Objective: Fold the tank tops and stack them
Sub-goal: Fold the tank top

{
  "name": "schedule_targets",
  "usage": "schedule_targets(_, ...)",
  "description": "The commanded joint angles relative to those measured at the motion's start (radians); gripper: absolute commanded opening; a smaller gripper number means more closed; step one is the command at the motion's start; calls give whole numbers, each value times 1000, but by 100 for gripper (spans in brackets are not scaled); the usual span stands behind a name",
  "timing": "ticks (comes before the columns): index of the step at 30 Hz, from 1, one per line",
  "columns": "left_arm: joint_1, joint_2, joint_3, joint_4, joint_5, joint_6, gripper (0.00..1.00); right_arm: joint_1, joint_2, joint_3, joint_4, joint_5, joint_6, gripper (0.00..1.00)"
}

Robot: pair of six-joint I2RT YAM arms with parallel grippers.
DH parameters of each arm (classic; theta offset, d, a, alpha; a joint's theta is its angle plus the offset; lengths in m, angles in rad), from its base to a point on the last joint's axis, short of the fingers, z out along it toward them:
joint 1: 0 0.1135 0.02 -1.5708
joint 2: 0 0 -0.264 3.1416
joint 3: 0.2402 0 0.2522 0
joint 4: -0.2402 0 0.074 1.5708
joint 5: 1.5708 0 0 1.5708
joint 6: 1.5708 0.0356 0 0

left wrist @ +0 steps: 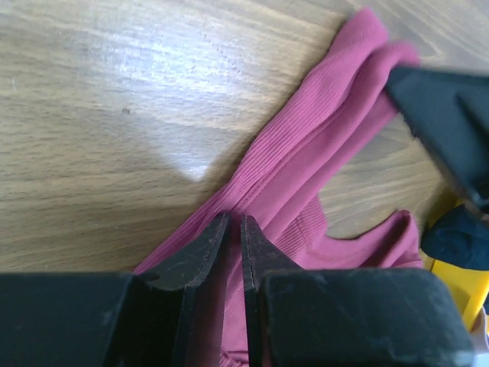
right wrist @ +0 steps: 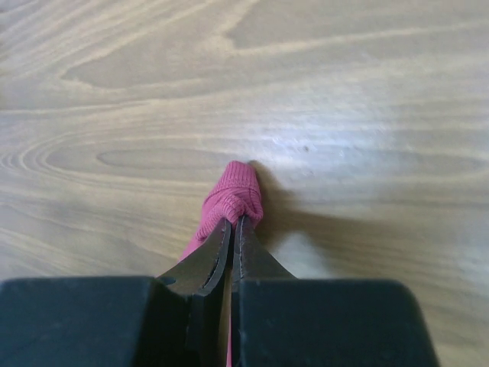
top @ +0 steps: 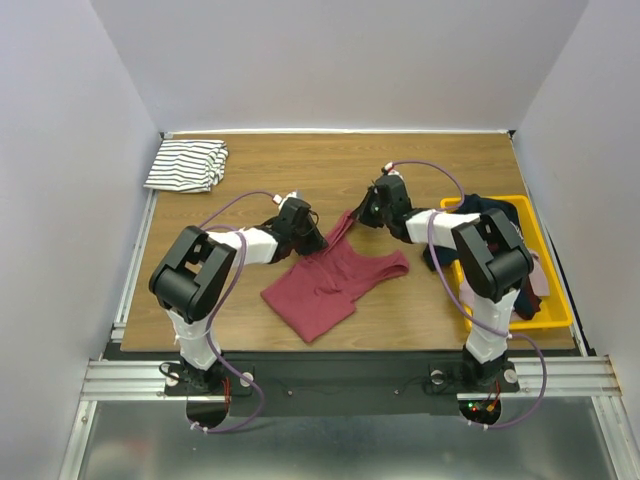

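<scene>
I'm looking across my wooden table (top: 300, 165), its grain bright under a soft glare. Plain pale walls (top: 350, 60) rise behind it and on both sides. Along its near edge runs an aluminium rail (top: 120, 378), and below that lies a grey metal sheet (top: 330, 440).

I note the folded tank top (top: 186, 165) at the far left corner of the desk (top: 300, 170). The spread tank top (top: 325, 285) lies mid-desk, between the two arms, with its straps running toward the far right. The left tool (top: 312, 240) sits at its far left edge, pinching cloth. The right tool (top: 368, 212) is just beyond, clamped on a strap end. A bin (top: 555, 318) stands along the right edge, with clothes heaped in it.
</scene>
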Motion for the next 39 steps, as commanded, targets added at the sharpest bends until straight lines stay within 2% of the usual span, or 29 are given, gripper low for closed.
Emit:
schedule_targets(1,-11,-4,-10,34,-18,20,23,-8,28,51,63,-13,2,0)
schedule_targets(6,-16,28,-7,31,-25,37,23,-10,-3,19,39,59,0,2)
schedule_targets(9,-20,28,-10,28,-33,46,23,-18,-40,-1,-15,110,0,10)
schedule_targets(15,-22,5,5,10,-61,76,25,-28,-127,-12,-96,153,-10,39)
schedule_targets(16,-24,2,19,-1,-65,81,26,-28,-139,-7,-107,159,-22,50)
schedule_targets(17,-24,1,25,-7,-67,90,26,-30,-155,-1,-121,165,-27,53)
schedule_targets(18,-24,1,33,-13,-67,93,27,-30,-182,7,-148,173,-38,61)
schedule_targets(20,-24,-4,49,-25,-71,103,28,-30,-215,13,-179,196,-50,66)
schedule_targets(24,-24,-21,79,-41,-79,122,33,-30,-303,-2,-288,227,-65,67)
schedule_targets(26,-25,-31,102,-48,-85,135,35,-30,-385,-71,-306,227,-61,67)
schedule_targets(29,-27,-50,138,-64,-85,161,37,-30,-519,-169,-348,224,-50,58)
schedule_targets(31,-42,-77,175,-108,-140,208,39,-30,-633,-306,-395,225,-38,52)
schedule_targets(35,-85,-103,215,-159,-191,257,40,-30,-754,-415,-455,208,-7,48)
schedule_targets(39,-135,-91,250,-165,-124,276,40,-28,-860,-510,-484,201,19,47)
